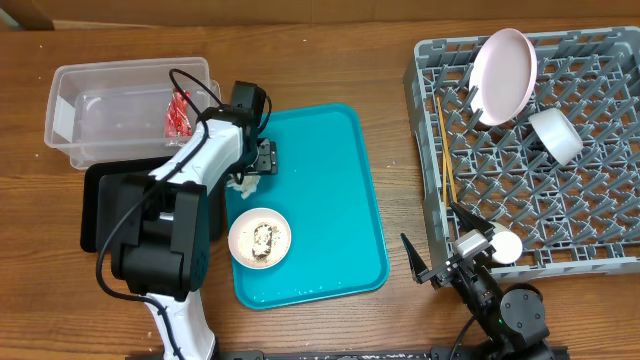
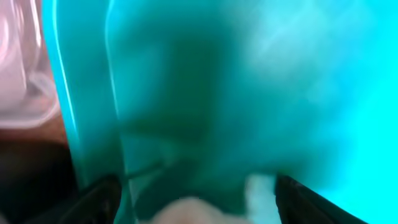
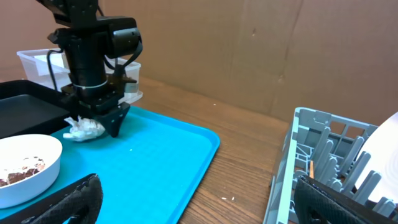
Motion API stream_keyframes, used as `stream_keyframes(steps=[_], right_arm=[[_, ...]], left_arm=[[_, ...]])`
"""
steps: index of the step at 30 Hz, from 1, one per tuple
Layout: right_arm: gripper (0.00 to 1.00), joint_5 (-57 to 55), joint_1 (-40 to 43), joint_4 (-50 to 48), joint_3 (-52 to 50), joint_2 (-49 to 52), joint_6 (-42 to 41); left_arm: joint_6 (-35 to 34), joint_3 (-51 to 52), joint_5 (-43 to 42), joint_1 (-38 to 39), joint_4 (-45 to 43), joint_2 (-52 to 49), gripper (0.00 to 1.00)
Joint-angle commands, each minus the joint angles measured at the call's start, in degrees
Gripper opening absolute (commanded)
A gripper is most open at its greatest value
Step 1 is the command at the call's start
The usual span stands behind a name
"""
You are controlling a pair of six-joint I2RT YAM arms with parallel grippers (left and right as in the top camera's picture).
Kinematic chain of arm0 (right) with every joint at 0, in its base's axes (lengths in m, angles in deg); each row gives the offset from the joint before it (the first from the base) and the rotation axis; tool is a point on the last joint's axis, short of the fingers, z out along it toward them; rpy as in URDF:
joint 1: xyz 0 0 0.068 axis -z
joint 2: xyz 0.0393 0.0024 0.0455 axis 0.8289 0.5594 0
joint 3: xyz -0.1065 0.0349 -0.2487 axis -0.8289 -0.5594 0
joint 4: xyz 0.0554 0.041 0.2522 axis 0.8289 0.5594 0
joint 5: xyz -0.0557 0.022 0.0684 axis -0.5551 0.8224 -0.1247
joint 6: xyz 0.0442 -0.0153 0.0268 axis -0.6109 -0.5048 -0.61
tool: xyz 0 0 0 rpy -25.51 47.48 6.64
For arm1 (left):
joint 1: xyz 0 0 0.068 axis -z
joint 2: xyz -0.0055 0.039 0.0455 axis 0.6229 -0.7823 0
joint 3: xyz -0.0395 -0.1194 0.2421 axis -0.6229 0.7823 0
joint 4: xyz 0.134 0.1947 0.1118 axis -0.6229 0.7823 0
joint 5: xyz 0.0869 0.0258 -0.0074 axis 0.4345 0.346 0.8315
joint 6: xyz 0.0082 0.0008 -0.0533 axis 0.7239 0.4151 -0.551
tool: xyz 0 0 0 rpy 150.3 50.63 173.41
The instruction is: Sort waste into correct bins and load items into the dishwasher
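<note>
My left gripper is open, low over the teal tray's far-left corner, with the small crumpled white napkin at its fingertips. In the blurred left wrist view the napkin lies between the jaws. The right wrist view shows the napkin beside the fingers. A white bowl with rice and brown scraps sits on the tray. The red wrapper lies in the clear tub. The black tray is under my left arm. My right gripper is open and empty.
The grey dish rack at right holds the pale plate, a white bowl, a white cup and chopsticks. The teal tray lies mid-table. My right arm's base is by the rack's near-left corner.
</note>
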Motion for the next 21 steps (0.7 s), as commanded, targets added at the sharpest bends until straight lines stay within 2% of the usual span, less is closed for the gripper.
stream_keyframes(steps=[1, 2, 4, 7, 9, 10, 13, 15, 18, 19, 20, 21], right_arm=[[1.00, 0.4, 0.3, -0.3, -0.6, -0.7, 0.0], [1.00, 0.4, 0.3, -0.3, -0.6, -0.7, 0.0], [1.00, 0.4, 0.3, -0.3, -0.6, -0.7, 0.0], [1.00, 0.4, 0.3, -0.3, -0.6, -0.7, 0.0], [1.00, 0.4, 0.3, -0.3, -0.6, -0.7, 0.0], [1.00, 0.4, 0.3, -0.3, -0.6, -0.7, 0.0], [1.00, 0.4, 0.3, -0.3, -0.6, -0.7, 0.0], [1.00, 0.4, 0.3, -0.3, -0.6, -0.7, 0.0], [1.00, 0.4, 0.3, -0.3, -0.6, -0.7, 0.0], [1.00, 0.4, 0.3, -0.3, -0.6, -0.7, 0.0], [1.00, 0.4, 0.3, -0.3, -0.6, -0.7, 0.0], [1.00, 0.4, 0.3, -0.3, -0.6, -0.7, 0.0]], left_arm=[[-0.5, 0.8, 2.1, -0.4, -0.4, -4.5, 0.77], [-0.6, 0.7, 1.7, -0.3, 0.0, -4.3, 0.72], [-0.6, -0.2, 0.3, -0.2, 2.3, -3.8, 0.55], [-1.7, -2.8, -0.9, -0.2, 6.7, -2.2, 0.37], [-2.1, -5.0, -1.8, -0.3, 9.9, -0.3, 0.18], [-2.1, -6.3, -2.1, -0.3, 11.6, 0.8, 0.12], [-2.0, -11.0, -2.3, -0.3, 15.8, 6.1, 0.15], [-1.8, -12.1, -2.3, -0.2, 16.6, 8.7, 0.24], [-1.9, -12.1, -2.8, -0.2, 17.8, 10.9, 0.61], [-1.9, -12.0, -2.8, -0.2, 18.4, 10.9, 0.70], [-1.9, -11.6, -2.8, -0.2, 18.5, 10.6, 0.64], [-1.9, -10.8, -2.8, -0.2, 18.5, 10.3, 0.45]])
